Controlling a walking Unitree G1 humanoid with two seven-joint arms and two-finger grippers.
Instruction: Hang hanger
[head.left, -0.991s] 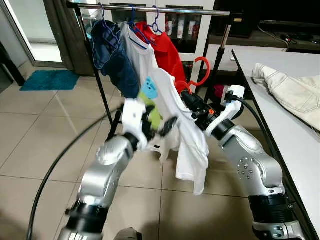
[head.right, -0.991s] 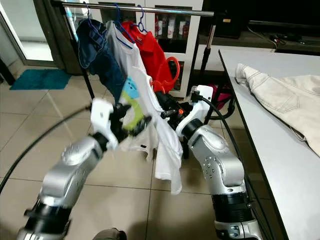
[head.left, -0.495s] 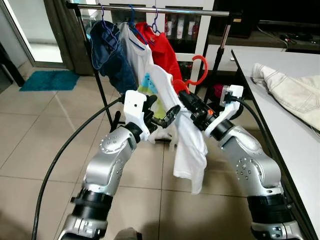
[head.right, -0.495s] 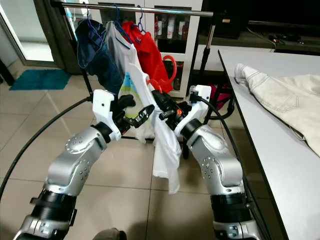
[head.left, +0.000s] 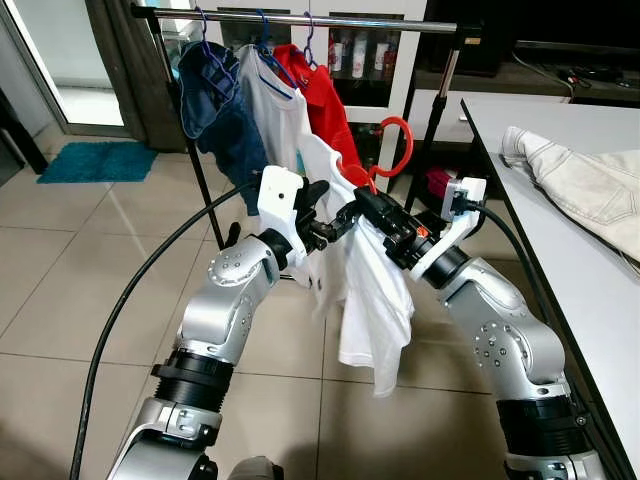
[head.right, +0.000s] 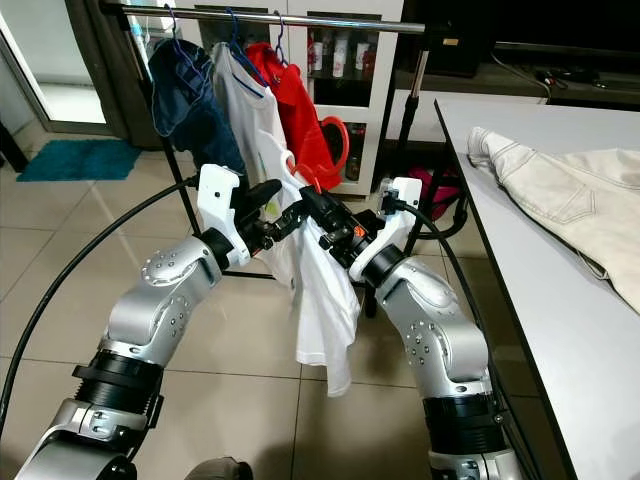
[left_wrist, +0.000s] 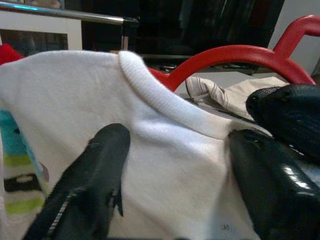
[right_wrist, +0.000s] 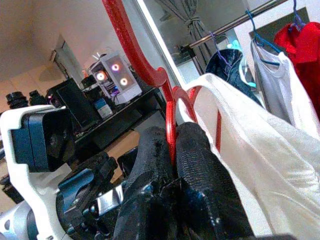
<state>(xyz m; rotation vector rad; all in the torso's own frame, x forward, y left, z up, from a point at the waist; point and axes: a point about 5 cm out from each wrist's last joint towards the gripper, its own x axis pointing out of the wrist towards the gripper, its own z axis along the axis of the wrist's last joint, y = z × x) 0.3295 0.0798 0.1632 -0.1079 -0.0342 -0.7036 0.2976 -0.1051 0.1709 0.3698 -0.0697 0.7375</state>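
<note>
A red hanger (head.left: 396, 139) carries a white T-shirt (head.left: 368, 292) with a colourful print. My right gripper (right_wrist: 172, 150) is shut on the hanger's neck just under the hook, holding it in front of and below the clothes rail (head.left: 300, 18). My left gripper (head.left: 328, 216) is right beside it, open, with its two fingers (left_wrist: 95, 175) spread either side of the shirt's collar and shoulder (left_wrist: 170, 105). The shirt hangs down freely below both grippers.
On the rail hang a navy garment (head.left: 225, 105), a white shirt (head.left: 275, 100) and a red shirt (head.left: 325, 95) on blue hangers. A white table (head.left: 560, 230) with a cream jacket (head.left: 590, 180) stands to the right. A black cable (head.left: 120, 310) loops over the tiled floor.
My left gripper has moved up and to the right, from the shirt's printed front to its collar, close to the right gripper. The hanger and shirt have risen slightly.
</note>
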